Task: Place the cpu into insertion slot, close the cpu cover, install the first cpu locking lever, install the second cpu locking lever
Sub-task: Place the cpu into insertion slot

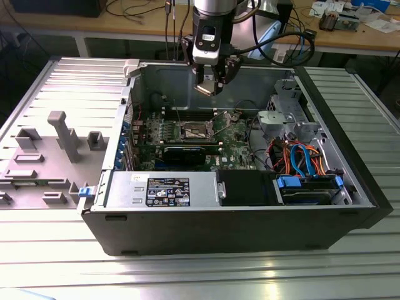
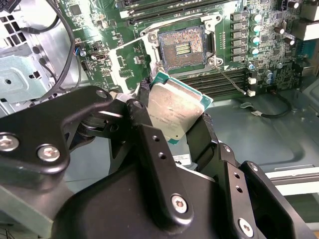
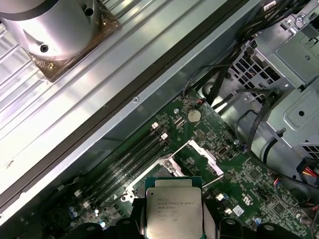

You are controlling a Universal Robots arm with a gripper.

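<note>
My gripper (image 1: 210, 86) hangs over the open computer case, shut on the cpu (image 1: 204, 88). In both wrist views the cpu (image 2: 175, 110) (image 3: 174, 211) is a flat square chip with a silvery-grey top and a green edge, pinched at two opposite sides by the black fingers (image 2: 143, 130). The insertion slot (image 2: 183, 47) (image 1: 195, 130) lies bare on the green motherboard below, a little away from the chip. The cpu cover (image 2: 125, 63) (image 3: 205, 156) stands swung up beside the slot. A thin wire locking lever (image 2: 232, 79) sticks out from the slot's corner.
The black case (image 1: 250, 231) lies on its side on a ribbed metal table. A long black card (image 1: 186, 154), the power supply (image 1: 164, 189), a drive cage (image 1: 289, 119) and coloured cables (image 1: 304, 159) crowd around the board. A grey fixture plate (image 1: 56, 140) lies at the exterior view's left.
</note>
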